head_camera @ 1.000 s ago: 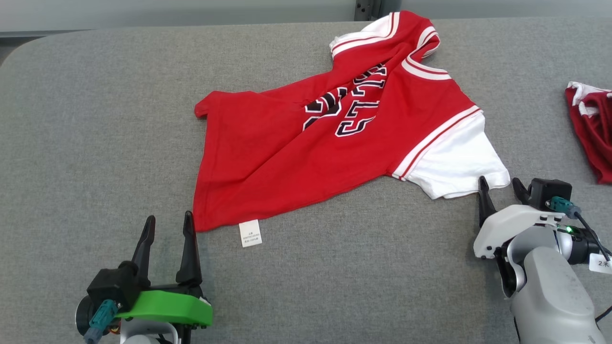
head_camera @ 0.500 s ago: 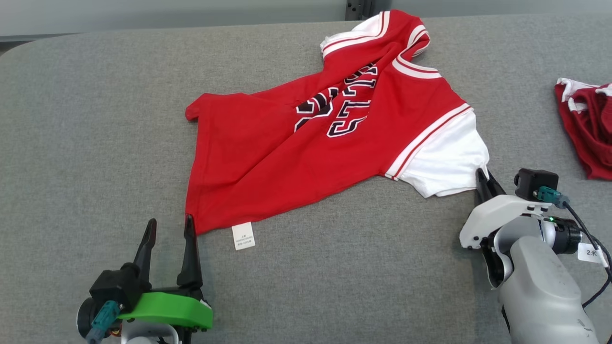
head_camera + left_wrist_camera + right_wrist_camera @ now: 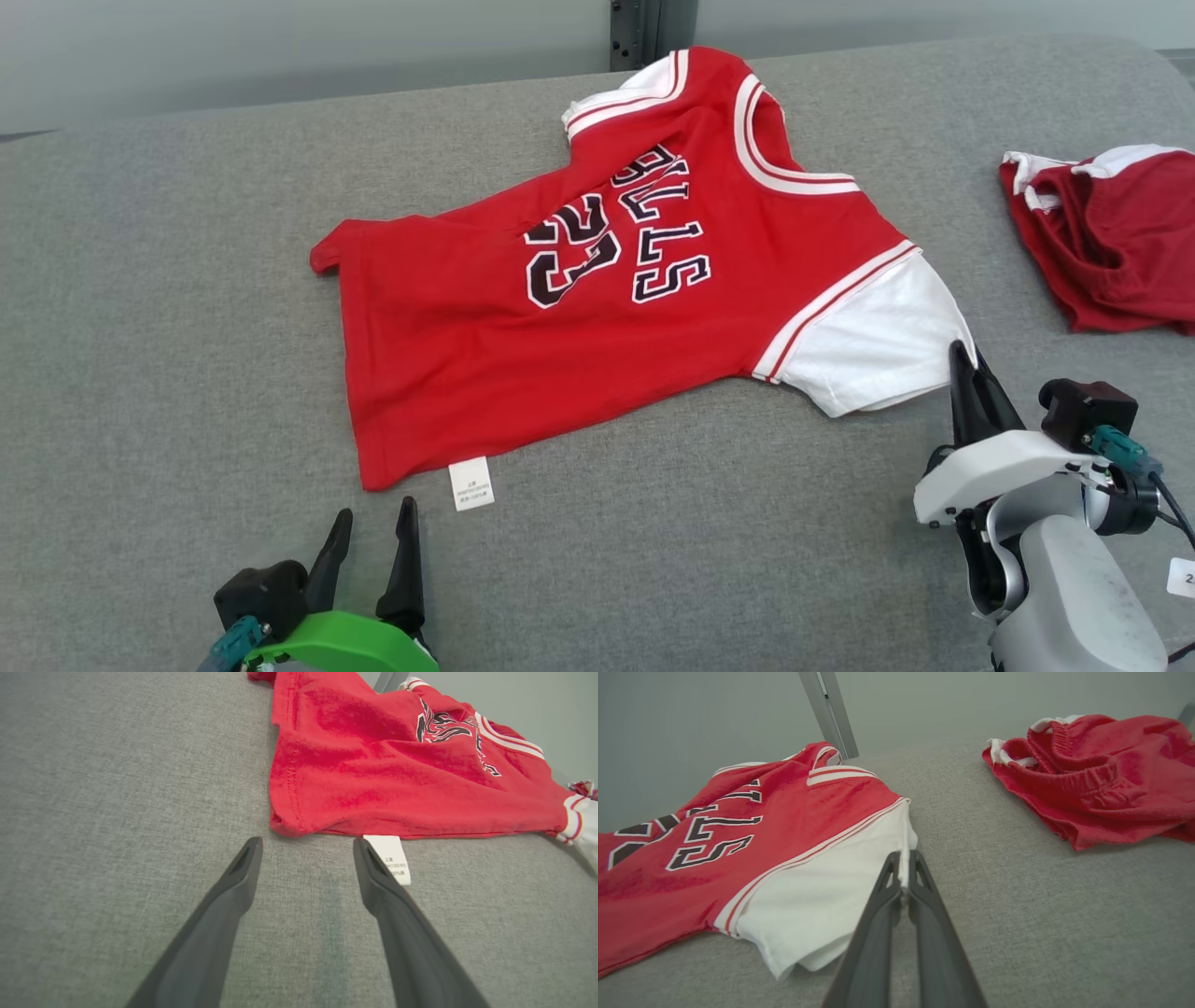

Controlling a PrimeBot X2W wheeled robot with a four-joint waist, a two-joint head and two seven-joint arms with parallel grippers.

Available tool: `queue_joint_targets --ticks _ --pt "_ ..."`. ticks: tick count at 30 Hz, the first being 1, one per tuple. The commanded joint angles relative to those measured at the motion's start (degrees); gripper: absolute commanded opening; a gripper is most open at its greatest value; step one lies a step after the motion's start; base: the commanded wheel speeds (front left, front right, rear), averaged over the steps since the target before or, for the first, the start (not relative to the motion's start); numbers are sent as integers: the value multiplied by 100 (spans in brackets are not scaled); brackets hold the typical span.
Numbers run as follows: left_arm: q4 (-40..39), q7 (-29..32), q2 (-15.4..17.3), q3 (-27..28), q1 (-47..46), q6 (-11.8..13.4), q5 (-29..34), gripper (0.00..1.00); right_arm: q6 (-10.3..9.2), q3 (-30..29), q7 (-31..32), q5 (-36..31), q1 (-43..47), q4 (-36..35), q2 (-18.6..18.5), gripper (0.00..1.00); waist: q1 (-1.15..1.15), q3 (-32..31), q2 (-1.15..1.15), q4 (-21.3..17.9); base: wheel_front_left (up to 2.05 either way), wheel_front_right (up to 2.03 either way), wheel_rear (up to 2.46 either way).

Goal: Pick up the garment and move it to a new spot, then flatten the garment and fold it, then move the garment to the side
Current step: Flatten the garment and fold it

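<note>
Flattening is judged underway, fold and side move not yet done: the garment (image 3: 597, 308) is laid mostly flat on the counter (image 3: 140, 280), white sleeve (image 3: 878, 345) pinched by the right gripper (image 3: 971, 373) (left gripper (image 3: 373, 527) held wide, empty, near the hem corner (image 3: 373, 481)).

Long dark tapered fingers (image 3: 224, 914) both arms. Green housing (image 3: 345, 646) behind left pincer (image 3: 375, 510), black camera block (image 3: 261, 593), teal connector (image 3: 233, 642). White housing (image 3: 994, 462) behind right pincer (image 3: 963, 359), grey forearm (image 3: 1074, 607), black cable (image 3: 1162, 492), white tag (image 3: 1184, 577).
</note>
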Motion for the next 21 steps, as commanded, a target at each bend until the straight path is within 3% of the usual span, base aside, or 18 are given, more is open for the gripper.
queue_joint_targets --ticks 1,8,21 --pt "34 26 6 -3 47 -29 -81 100 -9 10 80 47 130 -186 -21 0 0 -35 0 -100 0 0 0" --pt "172 37 7 -72 -159 -48 -452 100 -9 113 384 114 474 -889 -20 0 0 -20 0 -246 0 0 0" --pt "677 113 19 56 -561 29 -928 100 -9 273 523 202 605 -1236 -20 0 0 67 0 -452 0 0 0"
